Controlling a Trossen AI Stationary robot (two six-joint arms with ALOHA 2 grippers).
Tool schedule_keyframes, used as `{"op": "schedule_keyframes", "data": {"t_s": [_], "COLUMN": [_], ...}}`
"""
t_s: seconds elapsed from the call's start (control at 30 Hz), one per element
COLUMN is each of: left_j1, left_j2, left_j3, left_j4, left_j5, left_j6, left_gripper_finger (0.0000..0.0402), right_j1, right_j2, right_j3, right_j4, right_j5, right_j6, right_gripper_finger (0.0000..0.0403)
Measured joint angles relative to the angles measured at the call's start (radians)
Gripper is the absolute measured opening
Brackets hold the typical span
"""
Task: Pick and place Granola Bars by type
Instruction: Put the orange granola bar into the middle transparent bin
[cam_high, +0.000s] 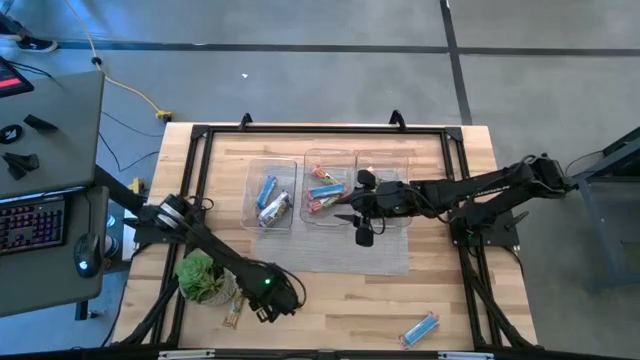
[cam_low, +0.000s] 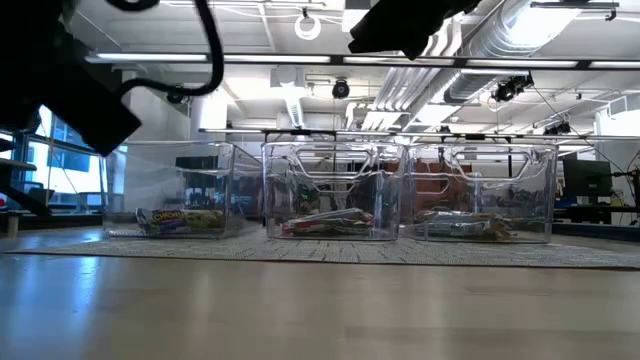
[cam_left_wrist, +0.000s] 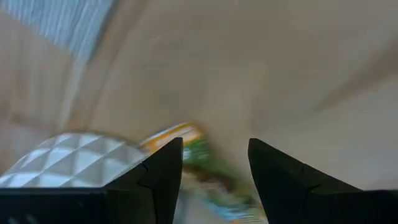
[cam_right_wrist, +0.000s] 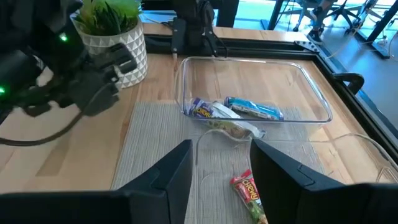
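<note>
- Tabletop (cam_high: 330, 300) of pale wood inside a black frame, with a grey mat (cam_high: 390, 255) spread across its middle.
- Three clear trays sit side by side on the mat along the 12 o'clock half. The left tray (cam_high: 250, 190) holds a blue bar (cam_high: 267, 189) and a silvery-purple bar (cam_high: 274, 208). The middle tray (cam_high: 312, 160) holds a blue bar and a red-orange bar (cam_high: 322, 203), among other wrappers I cannot tell apart. The right tray (cam_high: 395, 160) is largely hidden by the right arm, so its contents cannot be made out from above.
- Potted plant (cam_high: 200, 277) in a white faceted pot stands at about 8 o'clock on the tabletop.
- Left end effector (cam_high: 272, 308) is low over the wood at 7 o'clock, just beside the plant; its fingers are spread, and a green-yellow bar (cam_left_wrist: 211, 168) lies on the wood between them in the wrist view, not gripped.
- Right end effector (cam_high: 350, 218) reaches in from 3 o'clock and hangs over the middle tray's near edge, fingers spread and holding nothing; a red-orange bar (cam_right_wrist: 250, 194) lies below them.
- One blue bar (cam_high: 420, 327) lies alone on bare wood at about 5 o'clock, well apart from the trays.
</note>
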Motion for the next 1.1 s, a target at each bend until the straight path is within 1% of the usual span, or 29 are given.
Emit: {"op": "schedule_keyframes", "data": {"t_s": [0.1,0.2,0.4,0.47,0.53,0.7,0.73,0.77,0.9,0.97,1.1], "left_j1": [0.001,0.001,0.002,0.002,0.001,0.000,0.001,0.001,0.001,0.001,0.007], "left_j2": [0.029,0.041,0.053,0.054,0.054,0.054,0.054,0.054,0.054,0.054,0.055], "left_j3": [0.000,0.000,0.003,0.002,0.002,0.001,0.001,0.001,0.001,0.003,0.052], "left_j4": [-0.048,-0.092,-0.100,-0.092,-0.079,-0.032,-0.026,-0.024,-0.018,-0.001,0.089], "left_j5": [0.020,0.004,0.006,0.010,0.012,0.020,0.024,0.024,0.023,0.020,-0.049], "left_j6": [-0.014,-0.029,-0.049,-0.049,-0.047,-0.027,-0.022,-0.022,-0.023,-0.019,0.035], "left_gripper_finger": [0.0176,0.0176,0.0170,0.0154,0.0128,0.0035,0.0018,0.0010,0.0012,0.0005,0.0003], "right_j1": [0.000,0.000,0.000,0.000,0.000,0.000,0.000,0.000,0.000,0.000,0.000], "right_j2": [0.000,0.000,0.000,0.000,0.000,0.000,0.000,0.000,0.000,0.000,0.000], "right_j3": [0.000,0.000,0.000,0.000,0.000,0.000,0.000,0.000,0.000,0.000,0.000], "right_j4": [0.000,0.000,-0.002,-0.003,-0.005,-0.006,-0.006,-0.006,-0.006,-0.006,-0.006], "right_j5": [0.000,0.000,0.000,0.000,0.000,0.000,0.000,0.000,0.000,0.000,0.000], "right_j6": [-0.004,-0.003,-0.003,-0.004,-0.004,-0.003,-0.003,-0.003,-0.003,-0.004,-0.001], "right_gripper_finger": [0.0146,0.0145,0.0145,0.0145,0.0146,0.0145,0.0145,0.0145,0.0146,0.0145,0.0146]}}
